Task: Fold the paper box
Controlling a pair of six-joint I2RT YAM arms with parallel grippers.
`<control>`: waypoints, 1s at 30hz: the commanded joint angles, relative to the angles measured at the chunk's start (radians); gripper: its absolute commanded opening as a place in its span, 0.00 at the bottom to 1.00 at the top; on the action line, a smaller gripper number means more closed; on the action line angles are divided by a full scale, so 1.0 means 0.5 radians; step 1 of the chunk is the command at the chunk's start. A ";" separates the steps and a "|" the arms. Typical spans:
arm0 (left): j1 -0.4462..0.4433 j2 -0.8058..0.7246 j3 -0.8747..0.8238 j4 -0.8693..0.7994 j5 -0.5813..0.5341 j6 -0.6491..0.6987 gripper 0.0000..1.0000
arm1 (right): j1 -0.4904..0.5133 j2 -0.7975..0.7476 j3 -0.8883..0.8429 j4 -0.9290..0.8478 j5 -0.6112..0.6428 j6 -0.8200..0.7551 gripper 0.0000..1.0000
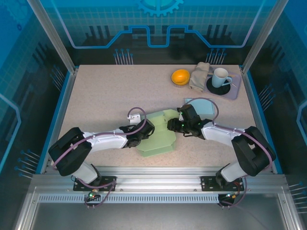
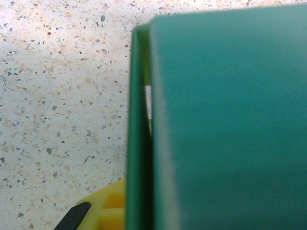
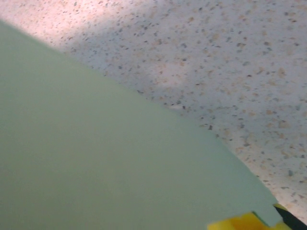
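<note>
Blue printed walls (image 1: 158, 28) enclose a speckled beige table (image 1: 105, 96), with both arms reaching in from the near edge towards its middle. Between them lies the paper box (image 1: 160, 141), a pale green cardboard blank. It rests mostly flat on the table just in front of the arm bases, and one panel is lifted at its far side. The left gripper (image 1: 144, 130) sits at the blank's left edge. Its jaws are pressed almost completely together and appear to pinch the cardboard. In the left wrist view a green panel stands very close to the lens, with a thin folded flap along its left side. A yellow finger (image 2: 108, 208) with a dark tip sits right against the foot of that flap, and bare table shows to the left. The right gripper (image 1: 171, 125) meets the blank's right edge, near the left gripper and facing it. In the right wrist view the pale green sheet covers the lower left of the frame, and a bit of yellow finger (image 3: 237, 224) peeks out from under its corner. I cannot tell from this how far these jaws are parted, or whether they have hold of the cardboard. Just beyond the right gripper a pale blue sheet (image 1: 204, 103) lies flat on the table. At the far right corner stand an orange bowl (image 1: 181, 76) and a crumpled beige cloth (image 1: 199, 76). Beside them a light blue mug (image 1: 220, 76) stands on a dark coaster (image 1: 213, 88), with the cloth, mug and coaster on a lavender tray (image 1: 232, 92).
</note>
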 commanded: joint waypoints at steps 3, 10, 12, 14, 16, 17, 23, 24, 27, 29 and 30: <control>-0.011 -0.006 0.062 -0.021 0.023 -0.018 0.04 | 0.120 -0.026 0.088 0.074 -0.068 -0.098 0.37; -0.009 -0.004 0.072 -0.027 0.035 -0.019 0.04 | 0.256 0.066 0.180 0.064 -0.040 -0.157 0.38; -0.010 -0.011 0.072 -0.021 0.044 -0.018 0.04 | 0.270 0.115 0.207 0.053 -0.037 -0.154 0.38; -0.009 -0.021 0.072 -0.021 0.042 -0.012 0.04 | 0.274 0.157 0.220 0.058 -0.053 -0.143 0.37; -0.009 -0.036 0.069 -0.027 0.031 -0.009 0.04 | 0.278 0.169 0.219 0.051 -0.054 -0.139 0.37; -0.010 -0.045 0.064 -0.030 0.028 -0.006 0.04 | 0.275 0.162 0.216 0.049 -0.052 -0.141 0.38; -0.006 -0.065 0.039 -0.057 -0.011 0.006 0.04 | 0.269 -0.053 0.230 -0.161 0.020 -0.305 0.39; -0.007 -0.070 0.033 -0.060 -0.018 0.011 0.04 | 0.264 -0.104 0.244 -0.226 0.035 -0.388 0.40; -0.006 -0.092 0.015 -0.058 -0.056 0.035 0.04 | 0.225 -0.244 0.277 -0.416 0.021 -0.746 0.42; -0.006 -0.104 0.010 -0.061 -0.089 0.075 0.04 | 0.186 -0.346 0.286 -0.530 -0.022 -1.004 0.43; -0.008 -0.110 0.013 -0.065 -0.108 0.101 0.04 | 0.166 -0.401 0.302 -0.590 -0.033 -1.159 0.43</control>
